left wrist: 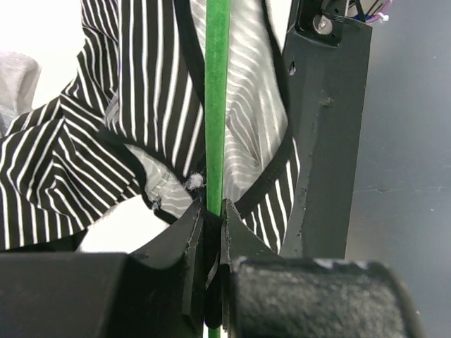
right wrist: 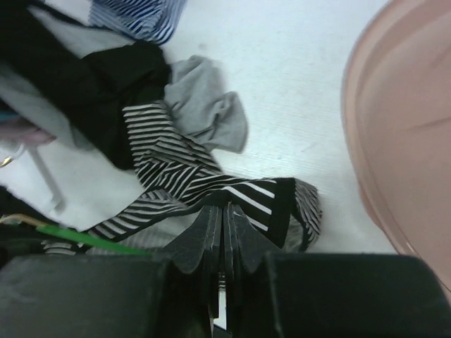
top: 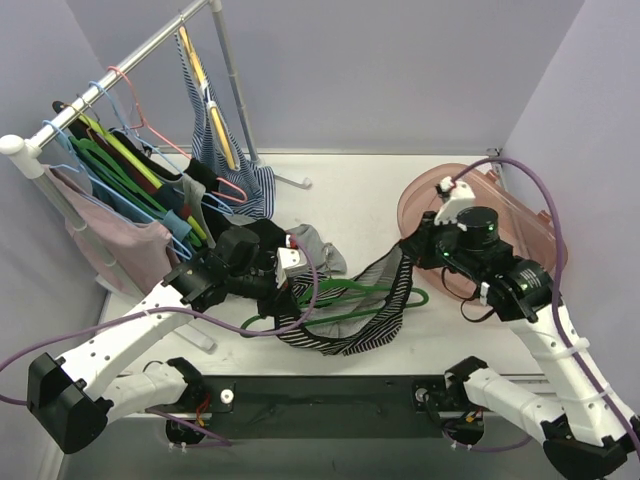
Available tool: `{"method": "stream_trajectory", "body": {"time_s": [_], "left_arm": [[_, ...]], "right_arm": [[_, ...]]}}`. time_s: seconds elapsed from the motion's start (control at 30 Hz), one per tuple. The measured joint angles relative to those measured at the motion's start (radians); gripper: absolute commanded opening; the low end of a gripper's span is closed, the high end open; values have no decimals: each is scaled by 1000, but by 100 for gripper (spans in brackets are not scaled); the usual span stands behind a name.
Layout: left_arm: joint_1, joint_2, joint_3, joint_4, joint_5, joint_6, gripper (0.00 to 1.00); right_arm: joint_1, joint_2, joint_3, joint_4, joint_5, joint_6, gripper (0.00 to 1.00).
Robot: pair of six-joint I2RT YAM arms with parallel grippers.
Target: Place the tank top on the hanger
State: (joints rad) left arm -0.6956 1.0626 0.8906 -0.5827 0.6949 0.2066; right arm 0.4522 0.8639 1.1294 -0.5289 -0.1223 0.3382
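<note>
**Fig. – Threading step, top view w/ both wrist views.** L pincer (left wrist: 213,205) was clamped on the hanger (left wrist: 215,105), one finger pressed to each side of the slim green bar. Judged purpose: to steady the hanger well above the surface (top: 340,190) so cloth could be drawn along it. R pincer (right wrist: 224,210) was closed on the tank top (right wrist: 190,176), biting the dark edging at a fold – prob. to hold an opening taut and pull it toward the hanger's R end.

In the top view the tank top lay tangled around the green frame btw. the two arms, near the front edge of the surface. One part rose to the R pincer and the rest sagged in a heap at the hanger.

Appearance: limp, thin cloth w/ fine black-and-white stripes that ran in different directions where folded. It had dark binding on straps and neckline, and a paler inner face showed in the L wrist view. Whether a hanger arm had passed through a strap opening could not be told.

Nearby, not involved: grey cloth (right wrist: 208,105), black cloth (right wrist: 106,77), pink tub (top: 515,200), rack (top: 140,48) w/ other hangers.
</note>
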Motion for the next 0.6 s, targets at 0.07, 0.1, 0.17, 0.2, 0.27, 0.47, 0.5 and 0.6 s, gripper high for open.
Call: {"method": "stream_trajectory", "body": {"time_s": [0.07, 0.1, 0.17, 0.2, 0.27, 0.47, 0.5, 0.6], "left_arm": [[-4, 0, 2, 2, -14, -3, 0], [-4, 0, 5, 2, -23, -5, 0], [-4, 0, 14, 3, -39, -11, 0], [-4, 0, 22, 3, -45, -12, 0], [-4, 0, 44, 3, -55, -11, 0], [-6, -14, 110, -17, -48, 6, 0], [-11, -18, 119, -22, -42, 9, 0], [-42, -19, 159, -46, -28, 16, 0]], "right_arm": [[73, 30, 15, 9, -7, -7, 2], [117, 42, 24, 8, -11, -13, 10], [190, 55, 42, 4, -15, -29, 17], [211, 57, 55, -6, -16, -34, 32], [223, 56, 80, -29, -9, -49, 48], [224, 28, 175, -128, 31, -139, 64], [224, 26, 200, -140, 24, -161, 65], [223, 37, 279, -154, -34, -217, 66]]}}
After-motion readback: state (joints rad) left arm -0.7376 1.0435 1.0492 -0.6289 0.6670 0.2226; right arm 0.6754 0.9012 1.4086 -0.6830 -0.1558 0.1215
